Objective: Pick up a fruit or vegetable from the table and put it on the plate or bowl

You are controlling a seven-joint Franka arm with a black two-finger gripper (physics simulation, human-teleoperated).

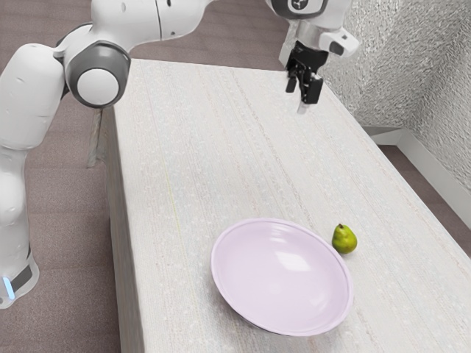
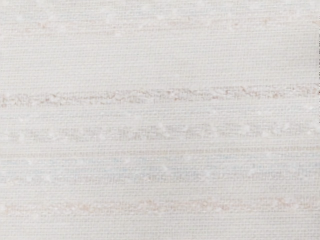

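- 1 white robot arm reaches over a pale, woven-looking tabletop (image 1: 191, 147); its black end effector (image 1: 303, 95) hangs in the air well apart from the bowl (image 1: 221, 254), past the bowl's far side.
- The 2 fingers of the end effector look spread, with a gap between them and nothing in it.
- The bowl is wide, shallow and pale lilac, and it holds nothing.
- 1 small green pear (image 1: 344, 238) stands upright on the tabletop just beside the bowl's rim, on the side toward the exterior view's right. It has a short dark stem on top, and whether it touches the rim I cannot tell.
- The wrist view looks straight down on bare tabletop (image 2: 160, 120) with faint streaks.
- Handling, as a judgement: the pear is likely light and firm, with smooth, rounded skin that could slip or roll. The wide lower belly looks like the safest place to pinch, from 2 opposite sides. The nearby bowl rim leaves little room for a finger on that side.
- No brand, label or writing can be read anywhere.
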